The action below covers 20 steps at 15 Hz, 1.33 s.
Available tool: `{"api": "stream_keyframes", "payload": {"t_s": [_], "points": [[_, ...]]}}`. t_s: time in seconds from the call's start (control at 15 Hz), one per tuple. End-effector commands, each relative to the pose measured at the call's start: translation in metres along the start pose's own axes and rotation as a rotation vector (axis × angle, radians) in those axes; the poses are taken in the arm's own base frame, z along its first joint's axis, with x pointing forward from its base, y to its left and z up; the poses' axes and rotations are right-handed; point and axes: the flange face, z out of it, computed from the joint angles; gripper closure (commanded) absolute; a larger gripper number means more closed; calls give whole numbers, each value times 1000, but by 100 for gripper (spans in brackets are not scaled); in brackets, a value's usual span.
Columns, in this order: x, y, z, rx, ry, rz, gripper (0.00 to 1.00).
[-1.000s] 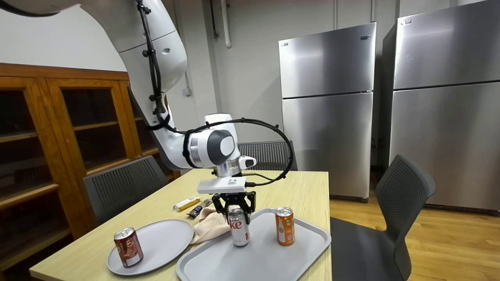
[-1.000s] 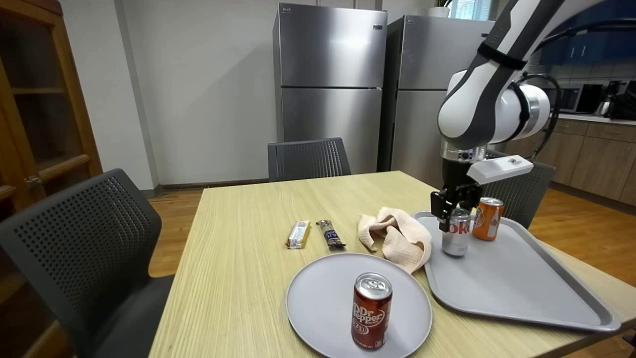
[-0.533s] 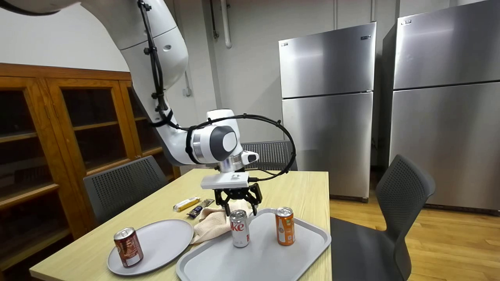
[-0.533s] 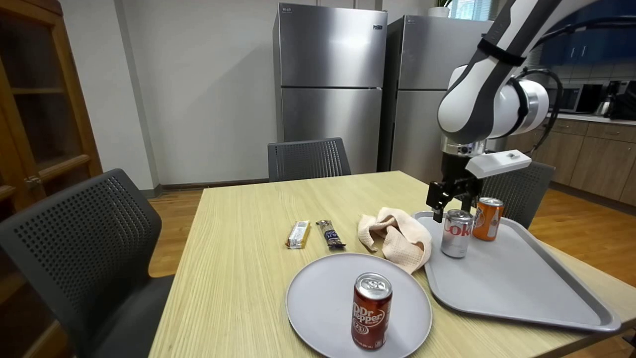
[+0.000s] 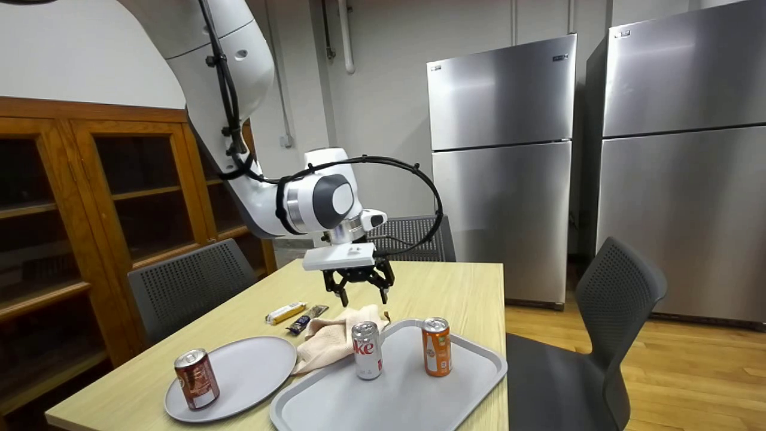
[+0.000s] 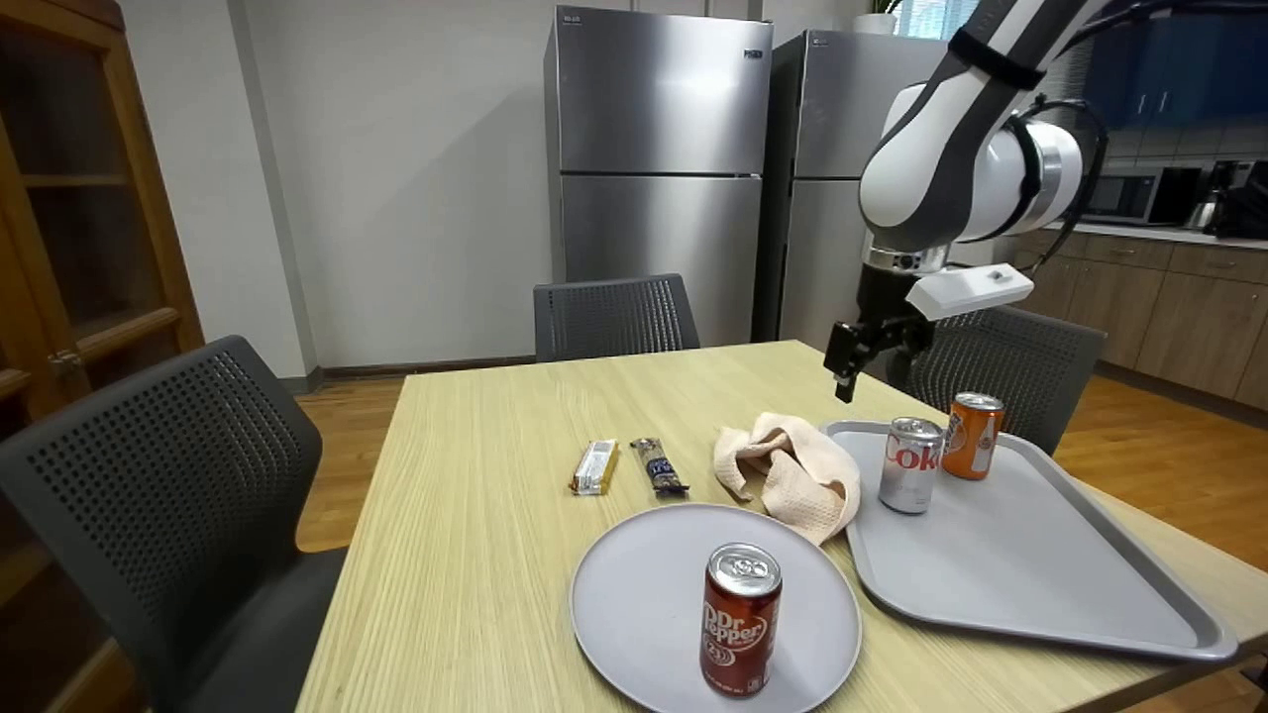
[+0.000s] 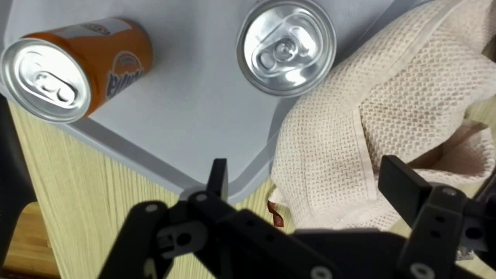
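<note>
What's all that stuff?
Table: 1, pale, middle
Tray: 1, grey, on table
Plate: 1, grey, on table
Coke can: 1, silver, on tray
Fanta can: 1, orange, on tray
Dr Pepper can: 1, red, on plate
Cloth: 1, peach, against tray
Snack bars: 2, yellow and dark, on table
Chairs: 3, grey, round table
Fridges: 2, silver, at back
Cupboard: 1, brown, left side
Microwave: 1, silver-black, background
Arm: 1, white, over table
Gripper: 1, black, open above table

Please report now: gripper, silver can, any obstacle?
Gripper open, empty. Silver can upright on tray, not gripped. Possible obstacles: orange can, crumpled cloth nearby.
</note>
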Motion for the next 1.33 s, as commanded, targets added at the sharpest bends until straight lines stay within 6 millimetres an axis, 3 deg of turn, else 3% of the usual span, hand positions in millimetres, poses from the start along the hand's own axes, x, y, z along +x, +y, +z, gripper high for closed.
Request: {"api": "stream_keyframes", "payload": {"t_s": [0.0, 0.73, 1.27], "points": [[8, -26, -20, 5, 41, -46, 0], [23, -145, -55, 10, 90, -207, 0], [18, -234, -71, 47, 104, -291, 0]]}}
